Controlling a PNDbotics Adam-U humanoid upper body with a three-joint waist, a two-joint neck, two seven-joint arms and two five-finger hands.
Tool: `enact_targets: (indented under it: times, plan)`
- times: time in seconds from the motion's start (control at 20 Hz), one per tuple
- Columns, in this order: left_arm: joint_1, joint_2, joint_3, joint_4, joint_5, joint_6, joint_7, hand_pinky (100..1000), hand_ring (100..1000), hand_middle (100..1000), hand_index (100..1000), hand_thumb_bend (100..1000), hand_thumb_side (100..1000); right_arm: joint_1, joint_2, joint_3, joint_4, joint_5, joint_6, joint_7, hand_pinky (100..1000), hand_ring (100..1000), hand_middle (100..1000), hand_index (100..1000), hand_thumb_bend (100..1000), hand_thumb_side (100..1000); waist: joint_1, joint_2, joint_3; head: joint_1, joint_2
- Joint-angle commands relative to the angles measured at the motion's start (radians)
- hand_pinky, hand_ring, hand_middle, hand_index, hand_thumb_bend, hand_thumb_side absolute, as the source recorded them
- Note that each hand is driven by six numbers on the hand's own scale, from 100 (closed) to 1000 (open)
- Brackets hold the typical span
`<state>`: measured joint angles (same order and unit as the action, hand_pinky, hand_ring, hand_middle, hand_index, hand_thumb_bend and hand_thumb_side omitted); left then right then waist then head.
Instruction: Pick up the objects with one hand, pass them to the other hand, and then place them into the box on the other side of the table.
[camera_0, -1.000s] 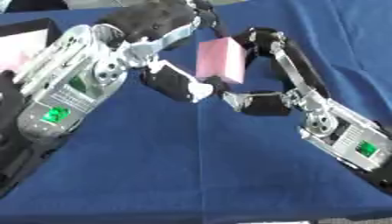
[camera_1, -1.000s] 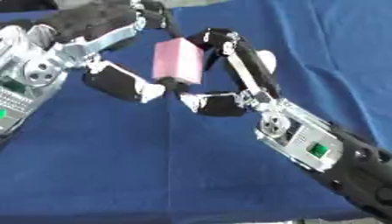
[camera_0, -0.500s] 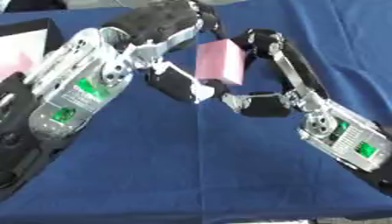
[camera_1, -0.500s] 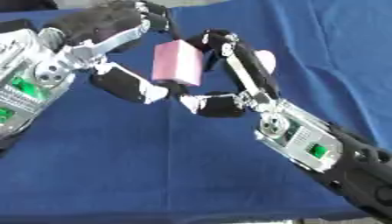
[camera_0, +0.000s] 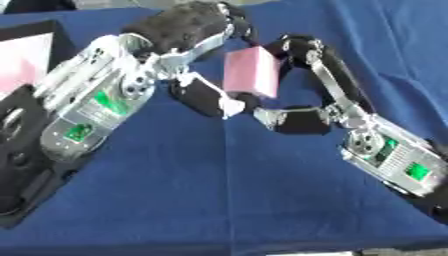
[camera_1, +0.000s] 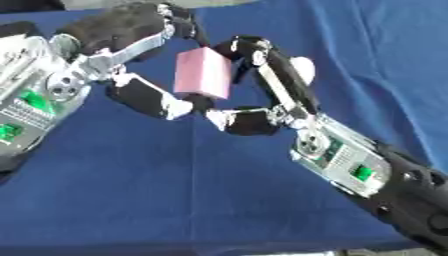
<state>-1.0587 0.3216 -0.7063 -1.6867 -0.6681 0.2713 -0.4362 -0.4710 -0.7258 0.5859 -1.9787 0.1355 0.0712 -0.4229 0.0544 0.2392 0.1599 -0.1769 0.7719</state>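
Pink block held between your two hands, mid-handover

The pink block (camera_0: 252, 72) hangs upright above the blue table (camera_0: 262, 200), long axis near vertical. Your right hand (camera_0: 302, 85) pinches it from the right, thumb below; your left hand (camera_0: 197, 60) curls onto its left side (both touching it). The box (camera_0: 31, 55) lies far left.

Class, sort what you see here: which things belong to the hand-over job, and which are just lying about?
Job:
pink block
left hand
right hand
box, at the left edge

Lying about:
blue cloth
white thing behind the right hand
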Motion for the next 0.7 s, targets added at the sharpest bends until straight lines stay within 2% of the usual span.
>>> enact_targets:
  times: [0.05, 0.25, 0.7]
  plan:
    - [-0.016, 0.000, 0.002, -0.008, 0.007, 0.005, 0.012, 839, 745, 689, 704, 193, 246, -0.017, -0.007, -0.007, -0.021, -0.001, 0.000, -0.001, 452, 623, 508, 539, 100, 100, -0.005, -0.015, 0.001, 0.004, -0.002]
    - [-0.018, 0.001, 0.000, -0.015, 0.015, 0.012, 0.018, 813, 710, 641, 635, 104, 184, -0.016, -0.008, -0.006, -0.021, -0.003, 0.006, -0.005, 450, 623, 509, 541, 100, 100, -0.005, -0.015, 0.003, 0.003, -0.002]
    - [-0.020, 0.003, -0.002, -0.020, 0.015, 0.016, 0.024, 791, 671, 588, 532, 100, 124, -0.014, -0.012, -0.009, -0.021, 0.014, 0.024, -0.016, 487, 663, 549, 596, 100, 100, -0.006, -0.017, 0.006, 0.005, -0.002]
